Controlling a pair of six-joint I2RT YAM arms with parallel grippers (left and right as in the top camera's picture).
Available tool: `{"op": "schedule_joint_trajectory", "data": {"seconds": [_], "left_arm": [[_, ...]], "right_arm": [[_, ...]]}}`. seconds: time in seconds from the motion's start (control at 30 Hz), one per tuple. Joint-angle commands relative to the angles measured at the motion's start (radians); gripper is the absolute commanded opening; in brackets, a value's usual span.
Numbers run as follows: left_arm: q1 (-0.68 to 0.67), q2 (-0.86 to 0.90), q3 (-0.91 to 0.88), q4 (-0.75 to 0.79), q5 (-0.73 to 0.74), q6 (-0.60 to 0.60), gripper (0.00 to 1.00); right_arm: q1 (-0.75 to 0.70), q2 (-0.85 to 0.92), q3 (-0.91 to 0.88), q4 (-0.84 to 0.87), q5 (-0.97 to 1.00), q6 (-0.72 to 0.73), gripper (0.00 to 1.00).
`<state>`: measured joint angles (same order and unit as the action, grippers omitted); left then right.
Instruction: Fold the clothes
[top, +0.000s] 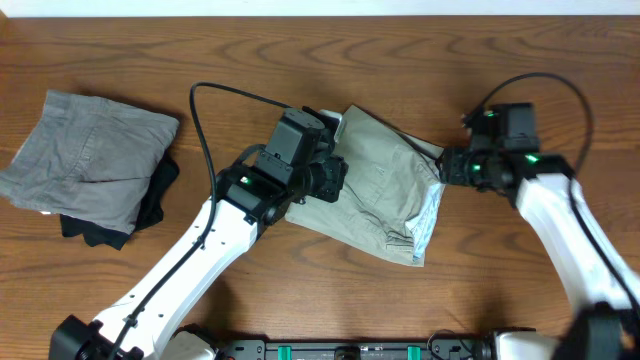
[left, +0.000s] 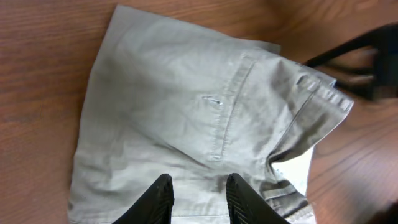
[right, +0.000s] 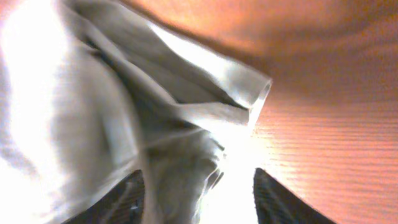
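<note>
Khaki-green shorts (top: 385, 200): mid-table, seemingly half-folded, pocket side up, pale lining showing at the waistband. Left gripper (left: 198, 184): fingers part open, well above the cloth, probably to pin it. Right gripper (right: 198, 182): fingers spread astride the waistband edge, apparently poised to pinch. Grey shorts (top: 90, 160) and black garment (top: 155, 195): far left, well apart. No legible labels or writing.

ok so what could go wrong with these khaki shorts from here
1. The right gripper is open at the bunched edge of the shorts. It might pinch only one layer, which would skew the fold.
2. The left gripper, part open well above the shorts, may drag and wrinkle them if it comes down.
</note>
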<state>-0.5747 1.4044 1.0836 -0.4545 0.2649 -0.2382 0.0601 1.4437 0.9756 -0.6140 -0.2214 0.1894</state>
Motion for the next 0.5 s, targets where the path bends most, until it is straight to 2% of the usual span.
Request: {"op": "schedule_joint_trajectory", "data": {"seconds": [0.0, 0.13, 0.3, 0.37, 0.47], "left_arm": [[0.002, 0.035, 0.020, -0.020, -0.031, 0.024, 0.31], [0.002, 0.082, 0.018, -0.040, -0.031, 0.024, 0.31], [0.002, 0.172, 0.018, -0.041, -0.031, 0.023, 0.30], [0.002, 0.208, 0.018, -0.040, -0.031, 0.023, 0.31], [0.002, 0.259, 0.018, -0.042, -0.028, 0.022, 0.30]], "right_arm": [[-0.001, -0.111, 0.021, -0.056, 0.008, -0.020, 0.56], [0.000, -0.148, 0.020, -0.127, 0.004, -0.020, 0.58], [0.000, -0.099, -0.010, -0.125, -0.007, -0.028, 0.60], [0.000, -0.055, -0.016, -0.098, -0.066, -0.064, 0.56], [0.008, 0.019, -0.016, -0.047, -0.155, -0.116, 0.40]]}}
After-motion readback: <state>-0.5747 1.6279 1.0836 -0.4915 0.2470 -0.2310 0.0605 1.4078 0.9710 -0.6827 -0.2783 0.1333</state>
